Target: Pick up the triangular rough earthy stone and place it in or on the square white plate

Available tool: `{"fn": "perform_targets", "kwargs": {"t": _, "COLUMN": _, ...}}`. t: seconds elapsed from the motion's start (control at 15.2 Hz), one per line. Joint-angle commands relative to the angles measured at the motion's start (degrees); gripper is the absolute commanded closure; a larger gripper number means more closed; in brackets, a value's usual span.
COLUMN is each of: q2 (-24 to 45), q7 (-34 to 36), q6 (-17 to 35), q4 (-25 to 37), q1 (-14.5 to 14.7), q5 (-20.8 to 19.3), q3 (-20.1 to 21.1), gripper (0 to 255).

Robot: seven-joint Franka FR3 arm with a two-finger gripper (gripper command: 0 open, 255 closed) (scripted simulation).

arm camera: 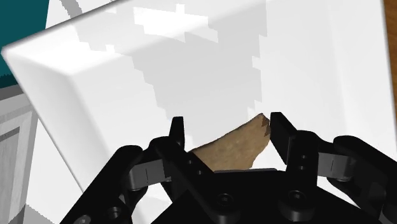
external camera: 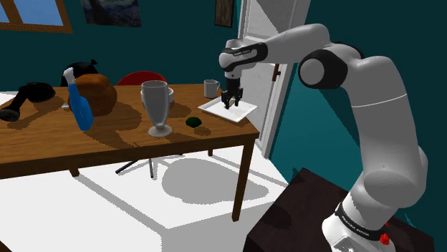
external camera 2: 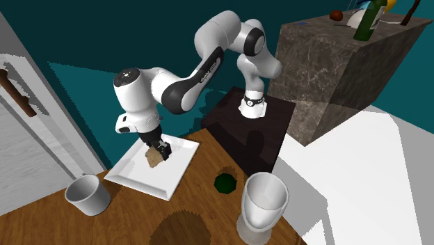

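Stone: a tan, rough triangular stone is clasped between the two fingers and is held over the inner field of the plate; its pointed end is turned downward. Contact with the plate cannot be told.

Gripper: the black two-finger gripper is closed on the stone, one finger pressed to each side of it. The hand is pointed straight down from the white arm.

Plate: a square white plate with a raised rim is set on the table's corner nearest the door. A stepped grey shadow is cast on its flat middle, as seen in the wrist view.

Table: a brown wooden table carries everything listed here.

Mug: a small white mug is placed just beside the plate, along the table's edge that faces the door.

Green object: a small, dark green round object is laid near the table's edge that faces the stand, apart from the plate.

Goblet: a tall pale-grey stemmed goblet is stood upright near the green object, farther from the plate's corner.

Bottle: a blue bottle with a white neck is leaned against a brown rounded lump toward the table's middle, well apart from the plate.

Door: a white panelled door is seen behind the plate's corner.

Stand: a dark box is placed just off the table's corner, and the arm's base is mounted on it.
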Motion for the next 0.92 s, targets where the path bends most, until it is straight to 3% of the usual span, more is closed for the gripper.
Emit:
{"fn": "perform_targets", "kwargs": {"t": 0.0, "q2": 0.1, "q7": 0.0, "q6": 0.1, "q4": 0.0, "q1": 0.0, "q5": 0.0, "q3": 0.0, "gripper": 255}}
{"fn": "perform_targets", "kwargs": {"t": 0.26, "q2": 0.1, "q7": 0.0, "q6": 0.1, "q4": 0.0, "q1": 0.0, "q5": 0.0, "q3": 0.0, "gripper": 255}}
{"fn": "perform_targets", "kwargs": {"t": 0.33, "q2": 0.1, "q7": 0.0, "q6": 0.1, "q4": 0.0, "q1": 0.0, "q5": 0.0, "q3": 0.0, "gripper": 0}}
{"fn": "perform_targets", "kwargs": {"t": 0.66, "q2": 0.1, "q7": 0.0, "q6": 0.1, "q4": 0.0, "q1": 0.0, "q5": 0.0, "q3": 0.0, "gripper": 0}}
{"fn": "perform_targets", "kwargs": {"t": 0.86, "q2": 0.0, "q7": 0.1, "q6": -5.6, "q4": 5.6, "q1": -0.2, "q5": -0.1, "q3": 0.0, "gripper": 0}}
